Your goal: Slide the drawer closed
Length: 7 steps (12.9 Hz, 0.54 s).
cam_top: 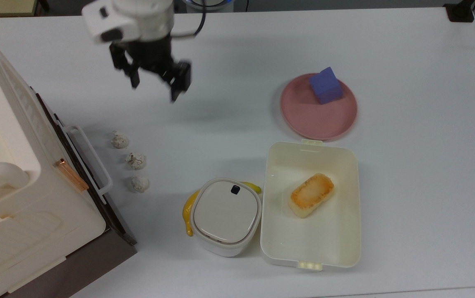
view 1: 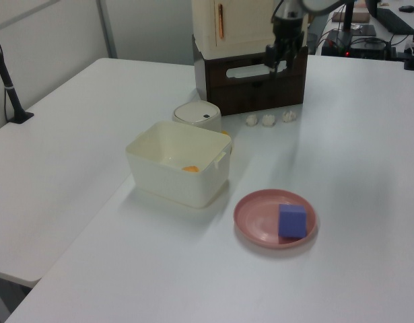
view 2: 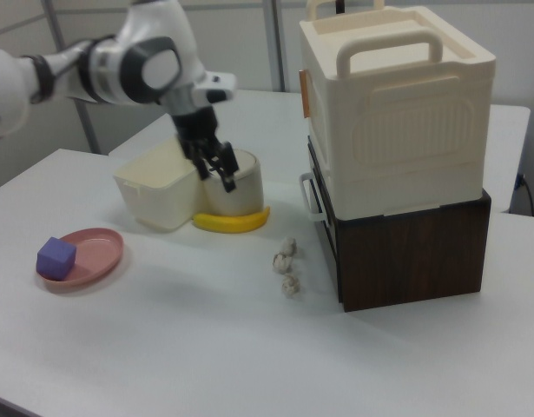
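Showing stage: drawer looks shut; judged near done, only clearing away remains.
Cabinet [cam_top: 22, 194]: cream, landmark at the top view's left edge.
Drawer [view 2: 323, 228]: dark front flush with the cabinet face, white handle [cam_top: 90, 159] projecting.
Gripper [cam_top: 154, 85]: raised well apart from the cabinet, fingers spread wide, holding nothing.
Lumps [cam_top: 137, 160]: three small pale ones in a row just beside the cabinet handle.
Advice: lift clear upward, avoid sweeping low past the lumps, and confirm no gap at the drawer front.
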### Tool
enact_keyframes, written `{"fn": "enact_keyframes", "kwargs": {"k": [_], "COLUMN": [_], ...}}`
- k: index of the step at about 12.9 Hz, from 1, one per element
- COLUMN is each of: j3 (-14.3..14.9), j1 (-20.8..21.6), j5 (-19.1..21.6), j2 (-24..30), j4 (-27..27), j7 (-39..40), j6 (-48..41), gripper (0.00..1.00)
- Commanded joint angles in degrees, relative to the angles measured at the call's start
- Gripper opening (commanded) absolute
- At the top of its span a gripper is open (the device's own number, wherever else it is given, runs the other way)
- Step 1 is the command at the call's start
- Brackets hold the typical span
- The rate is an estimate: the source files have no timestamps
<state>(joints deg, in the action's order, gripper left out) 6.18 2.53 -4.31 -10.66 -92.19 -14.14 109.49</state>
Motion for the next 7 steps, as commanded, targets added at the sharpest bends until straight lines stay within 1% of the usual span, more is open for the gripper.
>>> {"fn": "enact_keyframes", "kwargs": {"k": [1, 2, 7], "j3": [0.41, 0.50, 0.94], "j1": [1.51, 1.52, 1.16], "j5": [1.59, 1.94, 2.29], "j2": [6.53, 6.36, 6.44], "j4": [-4.15, -3.27, -2.39], "j7": [15.76, 16.59, 16.34], "j6": [-5.84, -6.47, -10.25], "gripper": [1.00, 1.00, 1.00]}}
